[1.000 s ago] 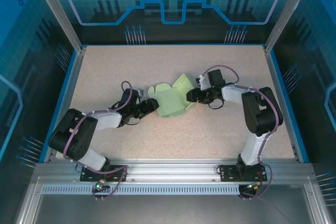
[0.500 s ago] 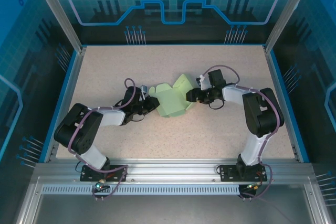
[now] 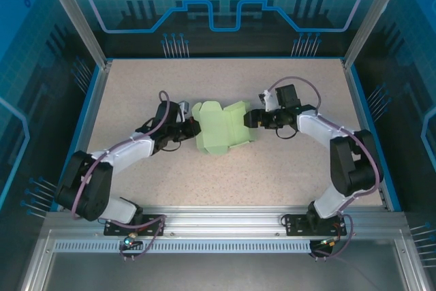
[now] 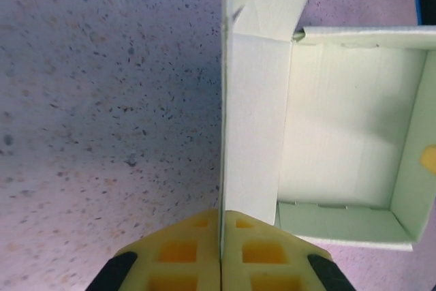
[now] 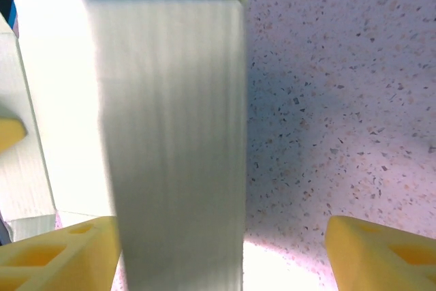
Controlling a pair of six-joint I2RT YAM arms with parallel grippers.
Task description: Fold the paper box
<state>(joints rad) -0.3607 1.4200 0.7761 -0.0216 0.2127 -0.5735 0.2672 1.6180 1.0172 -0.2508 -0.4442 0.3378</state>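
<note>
The pale green paper box (image 3: pixel 221 131) lies mid-table, partly formed, with its walls standing and its inside open to the top. My left gripper (image 3: pixel 190 129) is at its left side. In the left wrist view the yellow fingers (image 4: pixel 184 253) are shut on the box's left wall (image 4: pixel 251 127), and the box's hollow inside (image 4: pixel 347 127) lies to the right. My right gripper (image 3: pixel 253 118) is at the box's right side. In the right wrist view it is open (image 5: pixel 218 257), with an upright box panel (image 5: pixel 177 141) standing between the wide-apart fingers (image 5: pixel 381 253), close to the left one.
The speckled table (image 3: pixel 204 189) has a blue raised rim (image 3: pixel 85 124) and metal frame posts at the corners. Both arms reach inward from their bases at the near edge. Bare tabletop lies in front of and behind the box.
The box has been turned square and shifted slightly left, and its right flap now stands up. The left gripper rose a little with the wall. The right gripper moved slightly back and right.
</note>
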